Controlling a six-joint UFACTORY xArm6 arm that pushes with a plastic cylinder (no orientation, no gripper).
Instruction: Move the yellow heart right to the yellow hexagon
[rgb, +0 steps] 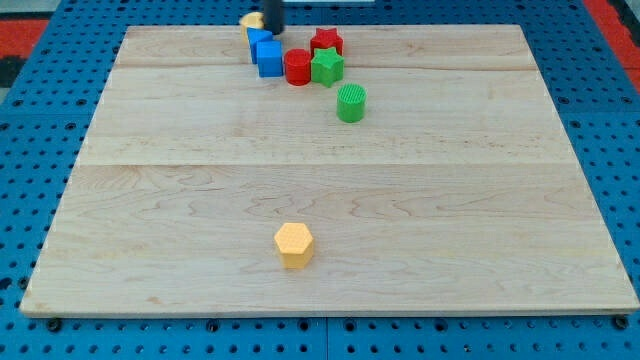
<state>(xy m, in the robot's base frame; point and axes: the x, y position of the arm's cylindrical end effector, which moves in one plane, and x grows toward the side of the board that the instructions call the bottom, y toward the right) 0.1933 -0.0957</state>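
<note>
The yellow hexagon (294, 243) sits nearest on the worktop (150, 200). Far beyond it, past the green cylinder (351, 102), the yellow heart (249, 20) touches my tip (272, 30). No pincer here. Better to hook behind the heart, then push steadily hexagon-ward.

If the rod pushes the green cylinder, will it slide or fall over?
The green cylinder stands upright and looks squat, so it would probably slide, not tip. Its ribbed side may grip my tip a little. A push off centre would likely turn it aside.
</note>
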